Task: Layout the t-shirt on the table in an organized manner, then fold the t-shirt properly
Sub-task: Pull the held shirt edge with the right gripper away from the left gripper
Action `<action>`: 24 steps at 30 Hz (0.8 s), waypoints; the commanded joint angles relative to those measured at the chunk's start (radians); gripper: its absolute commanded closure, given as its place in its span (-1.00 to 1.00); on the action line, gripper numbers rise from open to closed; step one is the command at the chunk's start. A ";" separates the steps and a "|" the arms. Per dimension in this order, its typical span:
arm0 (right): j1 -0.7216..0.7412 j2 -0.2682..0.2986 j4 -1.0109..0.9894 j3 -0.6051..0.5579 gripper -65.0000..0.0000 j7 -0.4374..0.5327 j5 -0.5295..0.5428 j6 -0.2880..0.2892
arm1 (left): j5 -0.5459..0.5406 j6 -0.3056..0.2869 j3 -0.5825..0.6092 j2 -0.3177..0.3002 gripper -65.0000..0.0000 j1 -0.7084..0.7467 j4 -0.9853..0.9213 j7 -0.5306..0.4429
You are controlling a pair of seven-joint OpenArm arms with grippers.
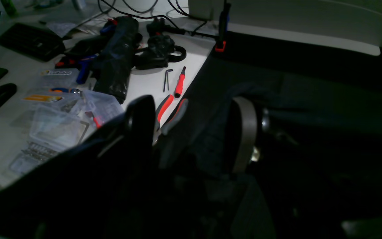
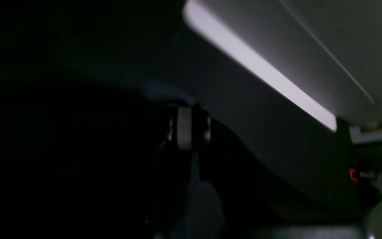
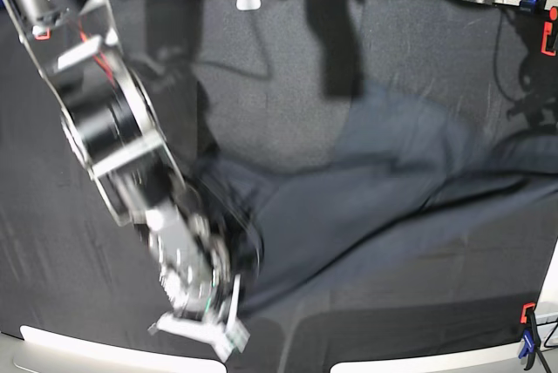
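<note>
R gripper (image 3: 205, 308) sits nearest the base cam, low at the table's (image 3: 52, 242) front edge, blurred; its jaws look closed on a fold of the t-shirt (image 3: 366, 190); wrist view is v. dark. Shirt lies spread and creased across table centre-right, pulled toward that gripper. L gripper (image 1: 194, 132): nothing between its fingers (image 1: 244, 132), jaws part open. Red-handled pliers (image 1: 166, 111) on the white bench beside.
</note>
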 commanded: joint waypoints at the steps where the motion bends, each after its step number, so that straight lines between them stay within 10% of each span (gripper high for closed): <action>1: 0.056 0.000 0.014 0.026 1.00 0.027 -0.012 -0.040 | -0.002 -0.005 -0.005 -0.015 0.05 0.001 0.014 -0.026; 17: 0.076 0.019 0.014 0.124 0.98 0.038 -0.060 -0.005 | -0.003 -0.045 -0.005 -0.015 0.05 0.041 0.008 -0.088; 24: 0.076 0.019 0.014 0.122 0.14 0.021 -0.060 0.099 | -0.002 -0.046 -0.005 -0.018 0.04 0.040 -0.137 -0.311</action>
